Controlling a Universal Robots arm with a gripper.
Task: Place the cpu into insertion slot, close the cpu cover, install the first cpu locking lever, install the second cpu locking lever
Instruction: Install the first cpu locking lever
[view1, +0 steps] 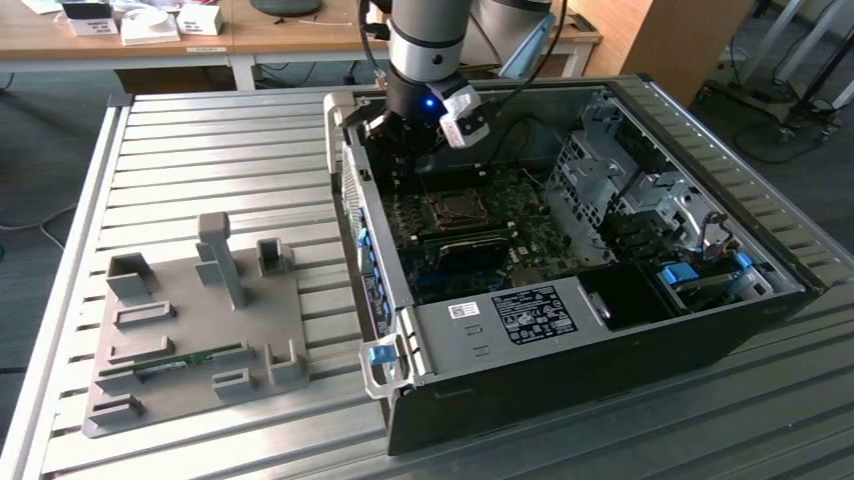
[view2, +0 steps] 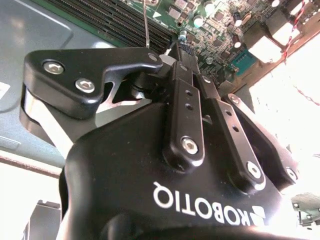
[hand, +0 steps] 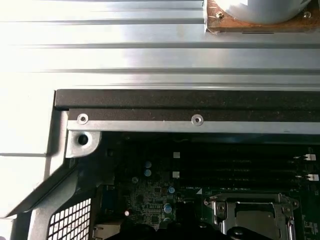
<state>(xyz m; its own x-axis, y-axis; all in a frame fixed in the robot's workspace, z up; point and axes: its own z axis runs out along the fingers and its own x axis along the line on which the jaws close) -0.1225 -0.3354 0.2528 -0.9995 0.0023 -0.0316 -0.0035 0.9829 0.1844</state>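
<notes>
The open computer case (view1: 574, 380) lies on the slatted metal table. On its green motherboard sits the insertion slot (view1: 461, 212). In the first wrist view the cpu cover (hand: 250, 202) lies flat over the slot, and the grey top of the cpu (hand: 257, 223) shows through its window. My gripper (view1: 399, 168) is down inside the case, at the board's corner beyond the slot and close to the case wall. In the second wrist view my gripper (view2: 176, 50) has its black fingers (view2: 186, 105) drawn together at the tips. A thin metal rod (view2: 146, 25) stands just beside them; contact cannot be made out.
Long black memory slots (hand: 225, 165) run beside the socket. The case's rim (hand: 150, 122) and vented rear wall (hand: 70, 220) hem in the gripper. A drive cage (view1: 627, 180) fills the exterior view's right. A grey fixture plate (view1: 200, 330) holding a memory stick (view1: 174, 365) lies on the table (view1: 200, 150).
</notes>
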